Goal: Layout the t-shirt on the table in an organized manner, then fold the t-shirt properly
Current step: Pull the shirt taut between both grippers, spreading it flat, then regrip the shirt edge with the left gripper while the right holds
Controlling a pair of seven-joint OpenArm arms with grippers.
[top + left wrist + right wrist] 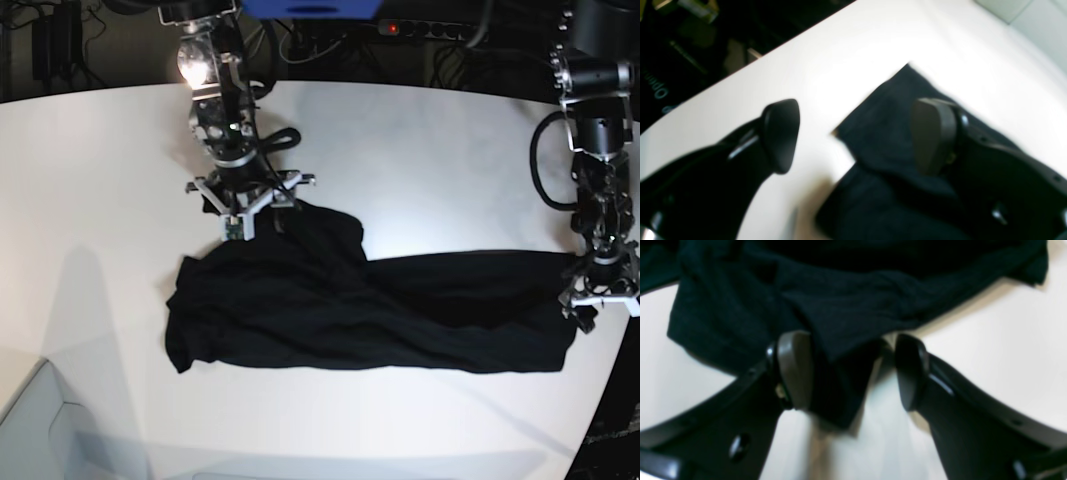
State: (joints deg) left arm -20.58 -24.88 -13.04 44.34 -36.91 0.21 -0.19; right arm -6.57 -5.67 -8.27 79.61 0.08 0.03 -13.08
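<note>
Item: the t-shirt (360, 310), black soft fabric, lay spread lengthwise across the middle of the table (430, 150), a large white top with a curved edge. In the base view the cloth ran as a long, wrinkled band from near the view's left to the table's right side, with a raised fold at its upper left and creases along the body. No print or collar mark could be made out. Item: the left gripper (853, 136), at the base view's right end of the shirt (598, 295), had its jaws spread wide; the left wrist view showed one finger over bare table and the other over a corner of the shirt (887, 133), nothing pinched between them. Item: the right gripper (853, 370), at the upper left fold in the base view (243, 205), stood with jaws parted; the right wrist view showed a hanging flap of shirt (846, 306) lying against one finger pad (795, 370), with a gap of white table between the cloth and the other finger. Whether that flap was truly gripped could not be told. Both wrist views were blurred.
</note>
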